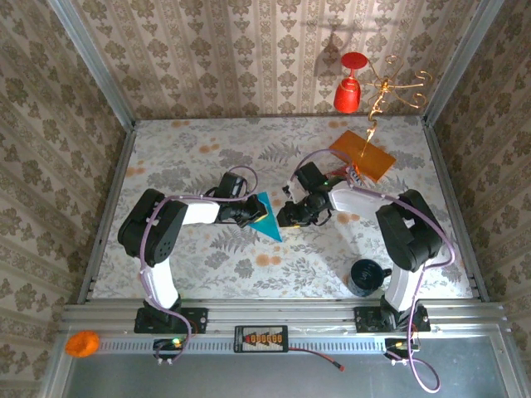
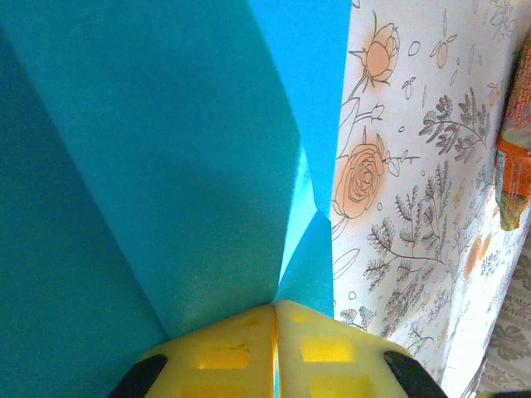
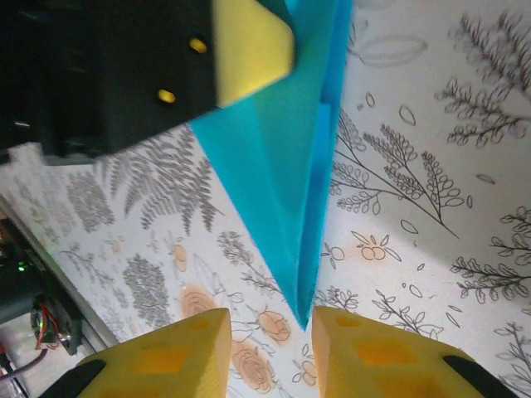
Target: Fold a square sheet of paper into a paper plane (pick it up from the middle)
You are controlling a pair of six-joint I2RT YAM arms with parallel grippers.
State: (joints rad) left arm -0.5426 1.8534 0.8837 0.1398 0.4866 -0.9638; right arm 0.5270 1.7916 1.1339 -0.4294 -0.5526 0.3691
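Note:
The square sheet of paper is folded into a teal-blue paper plane (image 1: 267,219), a slim pointed dart, at the table's middle. My left gripper (image 1: 246,214) is shut on its wide end. In the left wrist view the yellow fingertips (image 2: 241,348) pinch the plane (image 2: 182,166) along its fold. My right gripper (image 1: 284,220) faces it from the right. In the right wrist view my right gripper (image 3: 271,348) stands open, and the plane's (image 3: 286,166) sharp tip hangs between the fingers, close to the right one. The left gripper's yellow finger (image 3: 249,37) shows at the top.
An orange card (image 1: 362,153) lies at the back right with a snack packet (image 1: 352,174) beside it, also seen as the snack packet (image 2: 510,166). A red glass (image 1: 350,83) and gold stand (image 1: 390,87) sit at the back wall. A black cup (image 1: 365,276) stands by the right base.

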